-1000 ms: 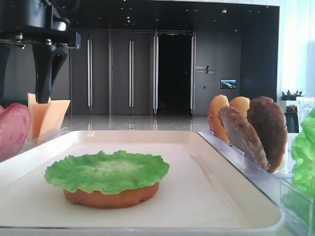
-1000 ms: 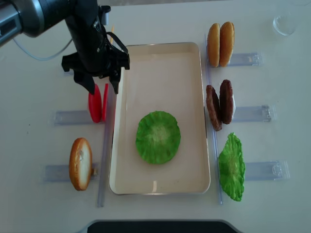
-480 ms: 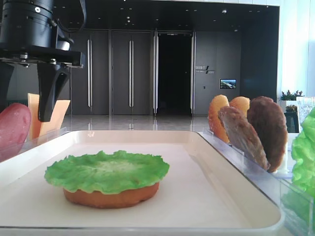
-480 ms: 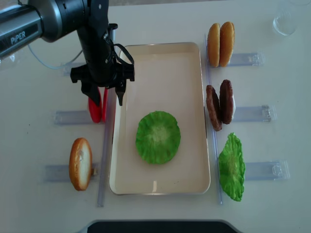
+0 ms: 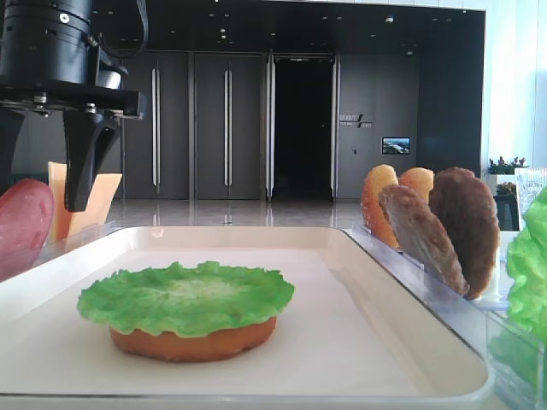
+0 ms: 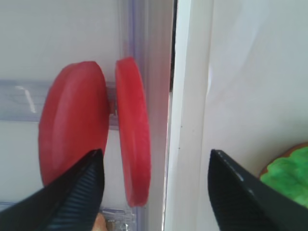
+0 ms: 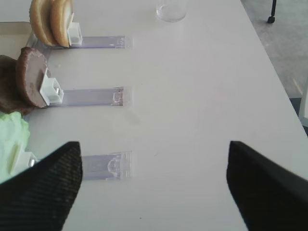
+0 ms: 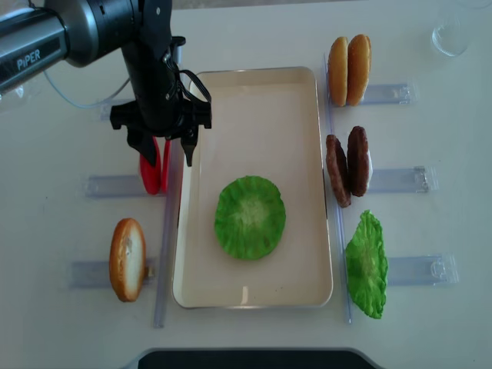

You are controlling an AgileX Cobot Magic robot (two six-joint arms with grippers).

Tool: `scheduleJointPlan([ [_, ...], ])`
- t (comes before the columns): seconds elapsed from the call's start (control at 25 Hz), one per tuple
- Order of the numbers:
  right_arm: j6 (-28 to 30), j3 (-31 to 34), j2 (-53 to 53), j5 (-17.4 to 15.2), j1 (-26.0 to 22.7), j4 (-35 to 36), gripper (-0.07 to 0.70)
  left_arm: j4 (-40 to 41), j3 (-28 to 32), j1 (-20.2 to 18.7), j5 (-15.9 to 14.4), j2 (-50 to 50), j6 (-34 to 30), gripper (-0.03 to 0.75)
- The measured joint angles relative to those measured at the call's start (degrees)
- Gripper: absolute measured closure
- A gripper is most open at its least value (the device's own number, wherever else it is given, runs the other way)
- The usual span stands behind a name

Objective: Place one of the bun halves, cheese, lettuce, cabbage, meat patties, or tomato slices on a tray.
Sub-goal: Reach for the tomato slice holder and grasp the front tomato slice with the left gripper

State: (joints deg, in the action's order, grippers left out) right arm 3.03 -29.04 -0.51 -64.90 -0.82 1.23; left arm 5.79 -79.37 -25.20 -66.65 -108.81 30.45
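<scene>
Two red tomato slices [image 6: 132, 134] stand on edge in a clear holder just left of the cream tray [image 8: 254, 73]. My left gripper [image 8: 167, 156] hangs open over them. In the left wrist view the slice nearer the tray lies between its fingers [image 6: 72, 197], apart from both, and the other finger is above the tray rim [image 6: 187, 120]. On the tray a green lettuce leaf [image 8: 249, 217] lies on a bun half [image 5: 192, 342]. My right gripper [image 7: 154, 163] is open over bare table, holding nothing. Cheese slices [image 5: 81, 201] stand behind the left gripper.
Right of the tray stand two bun halves [image 8: 350, 69], two meat patties [image 8: 347, 165] and another lettuce leaf [image 8: 367, 264], each in a clear holder. A bun half [image 8: 127, 257] stands at the front left. A glass [image 8: 452, 34] is at the far right corner.
My left gripper has moved straight down over the tomato slices, and has held still for the last half second. Its jaws stayed open.
</scene>
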Motion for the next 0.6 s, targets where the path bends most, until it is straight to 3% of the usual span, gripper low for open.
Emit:
scheduleJointPlan([
  [0.6,0.0,0.0,0.0,0.0,0.0,0.0,0.051,1.3,0.0,0.0,0.5,0.0,0.0,0.201],
])
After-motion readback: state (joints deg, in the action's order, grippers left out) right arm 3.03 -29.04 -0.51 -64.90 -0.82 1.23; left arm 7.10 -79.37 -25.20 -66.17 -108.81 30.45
